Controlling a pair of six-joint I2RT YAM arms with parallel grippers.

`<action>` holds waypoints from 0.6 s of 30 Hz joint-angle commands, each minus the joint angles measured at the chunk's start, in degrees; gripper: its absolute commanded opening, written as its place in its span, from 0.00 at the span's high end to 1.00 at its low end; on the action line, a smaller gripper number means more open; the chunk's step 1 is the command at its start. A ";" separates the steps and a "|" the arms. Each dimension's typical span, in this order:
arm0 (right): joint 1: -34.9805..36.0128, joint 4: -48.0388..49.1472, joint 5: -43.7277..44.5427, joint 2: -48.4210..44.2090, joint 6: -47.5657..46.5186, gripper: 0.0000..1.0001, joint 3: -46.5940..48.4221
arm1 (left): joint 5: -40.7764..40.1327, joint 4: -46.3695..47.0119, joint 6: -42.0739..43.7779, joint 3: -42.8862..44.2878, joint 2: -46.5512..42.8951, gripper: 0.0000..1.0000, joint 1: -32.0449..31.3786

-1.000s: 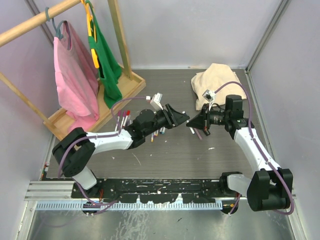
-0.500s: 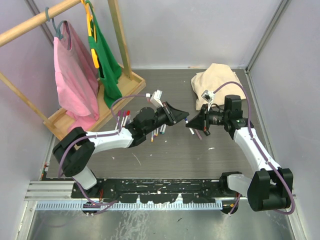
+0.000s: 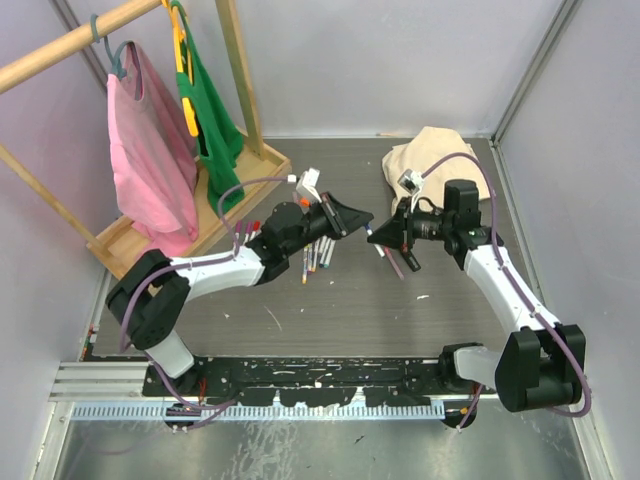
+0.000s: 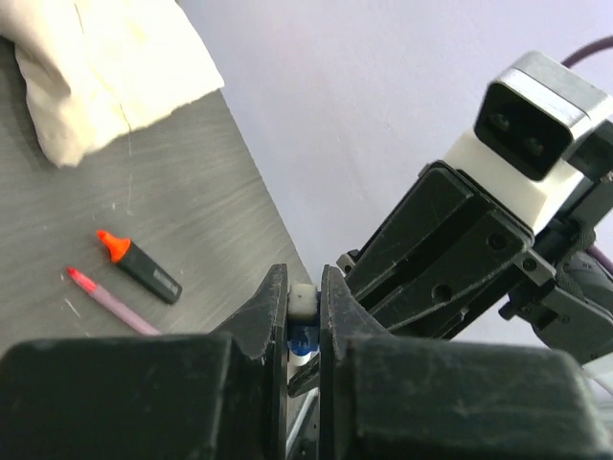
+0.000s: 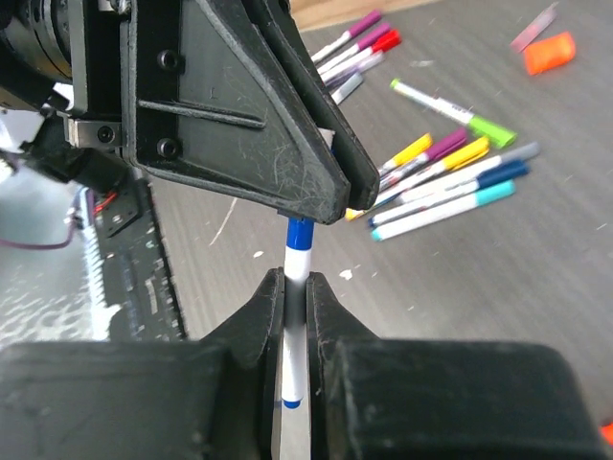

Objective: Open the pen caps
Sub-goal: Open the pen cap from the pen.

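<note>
Left fingers [image 4: 271,321] have closed on blue cap [image 5: 300,233]; right fingers [image 5: 266,309] grip barrel [image 5: 297,264].

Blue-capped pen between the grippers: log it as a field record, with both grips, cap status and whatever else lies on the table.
pen: white barrel, held above the table
cap: blue cap, still on the barrel
right gripper: shut on the barrel
left gripper: shut on the cap's end
loose pens: fanned on the table, coloured caps on
other items: black highlighter with orange tip, pink marker beside it, beige cloth
</note>
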 commanded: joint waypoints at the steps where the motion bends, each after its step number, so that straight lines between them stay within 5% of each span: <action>1: 2.24 -6.69 1.96 2.12 -4.51 0.99 2.45 | -9.10 8.99 1.89 9.45 -0.35 1.00 9.15; 8: 2.94 -9.94 7.46 5.44 -5.62 0.99 4.84 | -10.67 8.04 4.94 13.61 0.15 1.00 13.10; 18: 2.50 -9.84 28.11 6.35 -9.06 0.99 6.45 | -4.60 5.78 5.86 1.94 -4.11 1.00 16.82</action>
